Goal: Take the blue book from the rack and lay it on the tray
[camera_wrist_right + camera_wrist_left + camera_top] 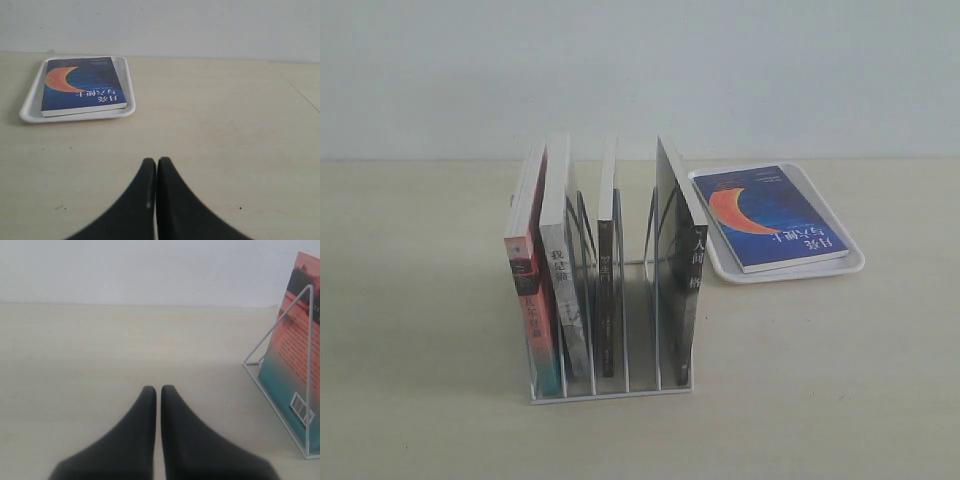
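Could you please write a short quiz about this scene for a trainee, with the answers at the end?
1. True or false: the blue book lies flat on the tray.
2. How many books stand in the rack? A) two B) four C) six
3. Fill in: the left gripper and the right gripper are both ____ and hold nothing.

Key: 1 true; 2 B; 3 shut.

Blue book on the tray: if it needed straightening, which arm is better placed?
Probably the right: the blue book lies on the tray, right of the rack, ahead of the right end effector. The left end effector sits beyond the rack's other side. Both are shut.
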